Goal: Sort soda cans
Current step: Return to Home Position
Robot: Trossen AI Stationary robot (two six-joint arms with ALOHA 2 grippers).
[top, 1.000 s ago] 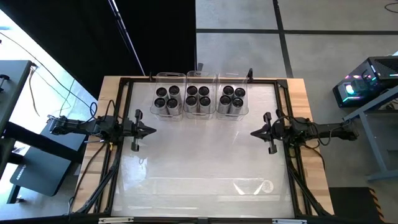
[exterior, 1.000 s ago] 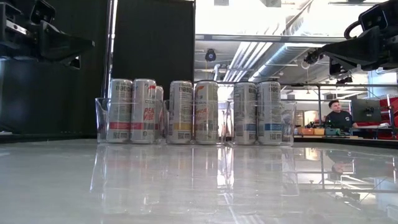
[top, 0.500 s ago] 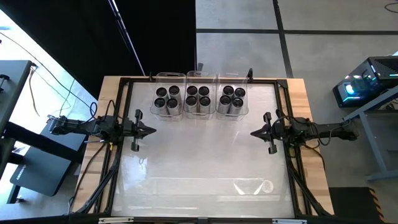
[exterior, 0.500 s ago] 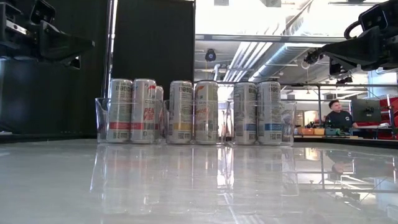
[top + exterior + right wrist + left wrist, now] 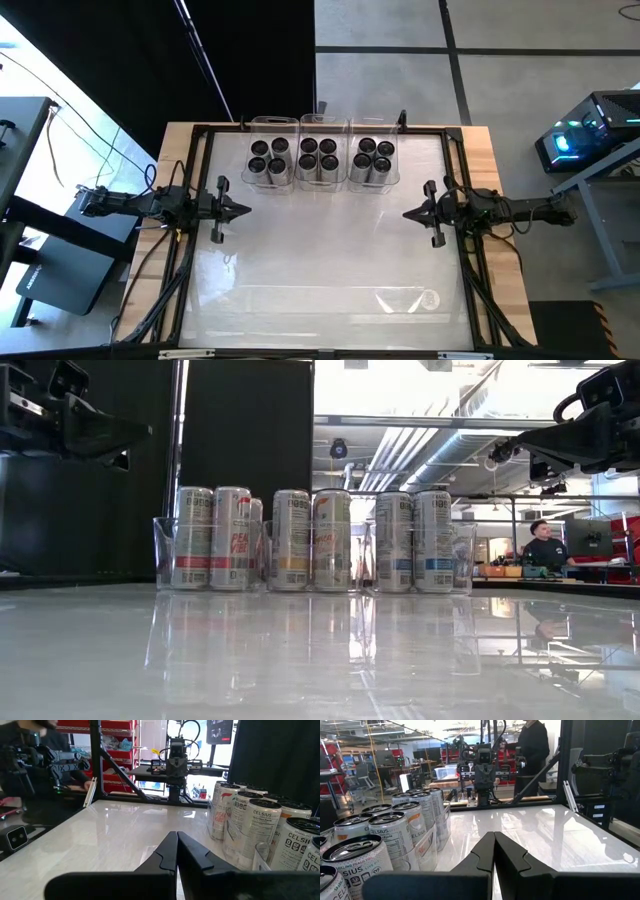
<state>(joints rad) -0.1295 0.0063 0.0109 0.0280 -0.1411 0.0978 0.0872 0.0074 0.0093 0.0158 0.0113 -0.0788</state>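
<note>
Near half of the table point(image 5: 320, 270): no can stands there. Mid-table, your two arms sit level at opposite edges, tips pointing inward at each other; left gripper point(image 5: 247, 210) at the left edge, fingers pressed together and holding nothing, as its own wrist view shows; right gripper point(image 5: 405, 213) at the right edge, likewise closed and empty; both well apart from the cans. Far edge: three clear bins in a row, just beside one another; left bin point(image 5: 270, 120), middle bin point(image 5: 324, 119), right bin point(image 5: 373, 119). The soda cans point(image 5: 318, 155) all stand upright inside them, four per bin. The low view shows red-pink bands on the front cans in the left bin, yellow-orange in the middle, blue in the right. Beyond the table: a person point(image 5: 546, 546) far off in the room, not reaching in.

Change over the last second: none; neither arm shifts, no can or bin moves, fingers stay closed. You can read that as both arms already parked at home. My judgement is that the sort is done, twelve cans binned by colour and nothing loose; what remains for you is to end the episode. One caveat: the rear cans in each bin are partly hidden in the low view, so you can't check their colours from here.
</note>
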